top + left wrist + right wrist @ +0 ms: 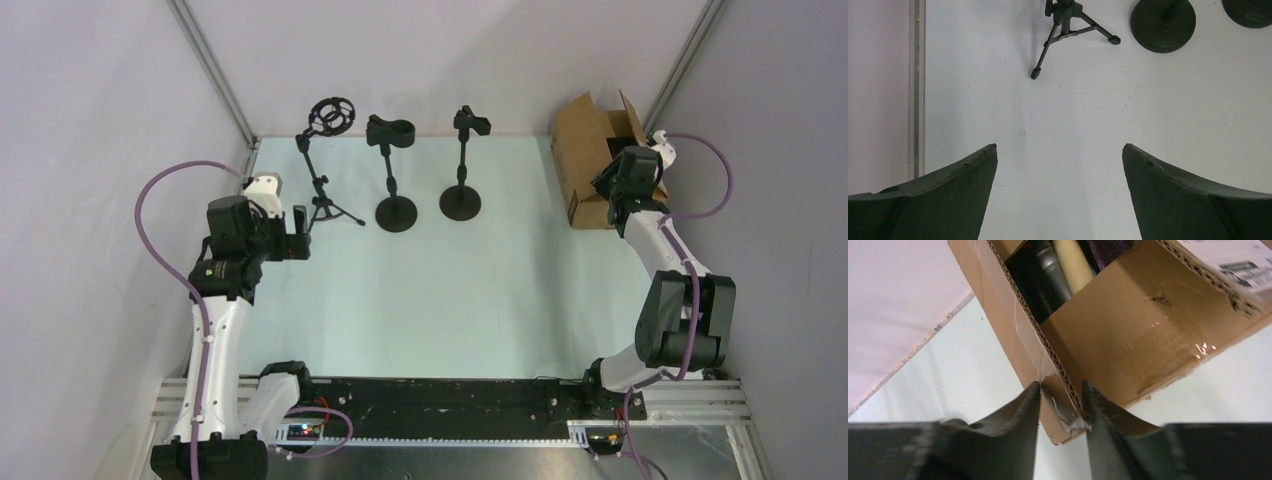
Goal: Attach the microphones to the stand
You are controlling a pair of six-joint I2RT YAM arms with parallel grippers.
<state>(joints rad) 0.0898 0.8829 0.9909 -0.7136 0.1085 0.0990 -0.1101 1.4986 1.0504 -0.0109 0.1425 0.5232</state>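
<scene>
Stands [396, 213]: three, all bare.
Microphones [1064, 262]: lying in the box [1138, 335] (none lifted out yet).
Left end effector [1059, 149]: spread, empty, above the worktop [1073, 120].
Right end effector [1061, 386]: pinching the box's corner wall.
Progress: apparently nothing attached.

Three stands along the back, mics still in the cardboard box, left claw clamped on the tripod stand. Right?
Not the last part. The left claw is open and holds nothing; it hangs over bare table, with the tripod stand apart and ahead of it, as the left wrist view shows. The rest holds: the microphones lie in the cardboard box.
</scene>
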